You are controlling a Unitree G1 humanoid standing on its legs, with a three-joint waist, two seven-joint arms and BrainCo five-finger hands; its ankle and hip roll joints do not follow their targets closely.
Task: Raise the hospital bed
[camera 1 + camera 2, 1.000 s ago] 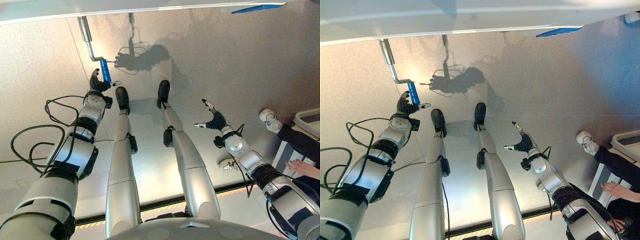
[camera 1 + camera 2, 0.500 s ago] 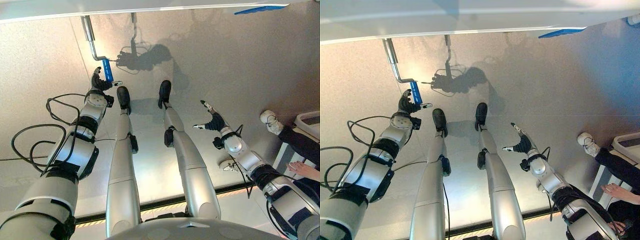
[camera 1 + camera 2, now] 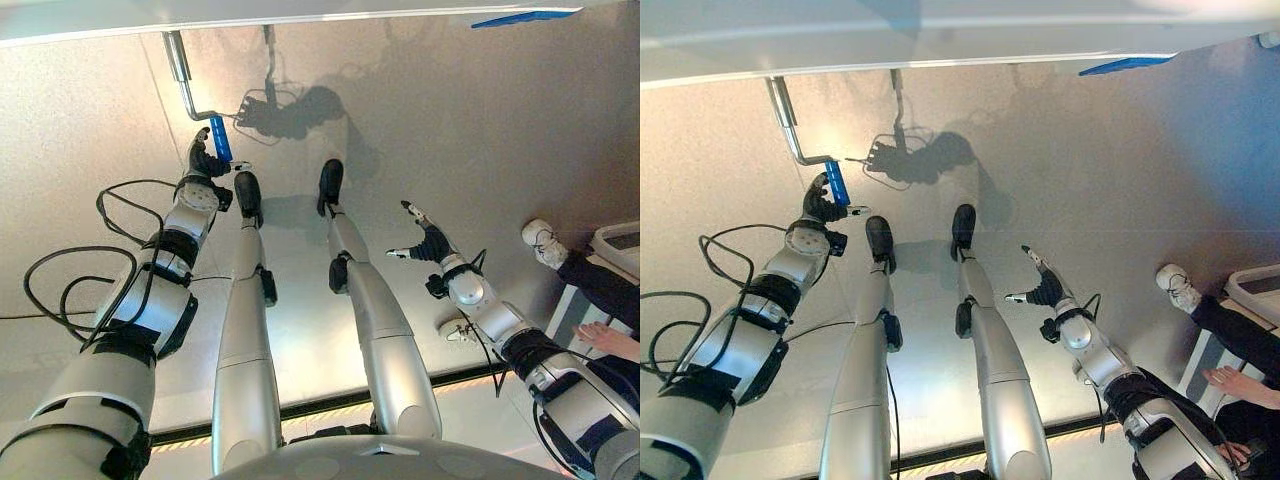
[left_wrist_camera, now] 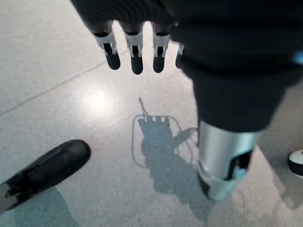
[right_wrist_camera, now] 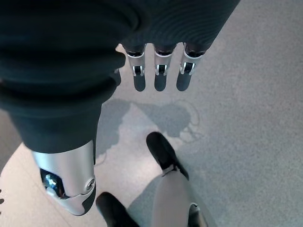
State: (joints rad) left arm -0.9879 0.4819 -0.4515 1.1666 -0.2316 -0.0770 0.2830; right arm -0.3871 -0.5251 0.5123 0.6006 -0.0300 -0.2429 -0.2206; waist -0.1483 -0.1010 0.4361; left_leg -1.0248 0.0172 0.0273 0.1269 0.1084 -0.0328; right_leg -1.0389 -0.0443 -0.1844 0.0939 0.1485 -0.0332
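Observation:
The bed's crank is a bent metal rod [image 3: 180,75] hanging from the white bed frame [image 3: 300,10], ending in a blue grip [image 3: 221,138]. My left hand [image 3: 205,160] is raised right beside the blue grip, against its lower part. In the left wrist view its fingers [image 4: 137,59] are straight and its thumb [image 4: 222,161] stands apart, with nothing between them. My right hand [image 3: 430,240] hangs open over the floor at the right, away from the crank, and its fingers [image 5: 160,75] are straight.
A person stands at the right edge, with a white shoe [image 3: 545,243] and a hand [image 3: 610,338] showing. A white stand [image 3: 620,240] is behind them. A blue part [image 3: 520,18] sticks out under the bed frame at the upper right.
My left hand has shifted slightly sideways beside the blue grip, at the same height. The right hand has hardly moved.

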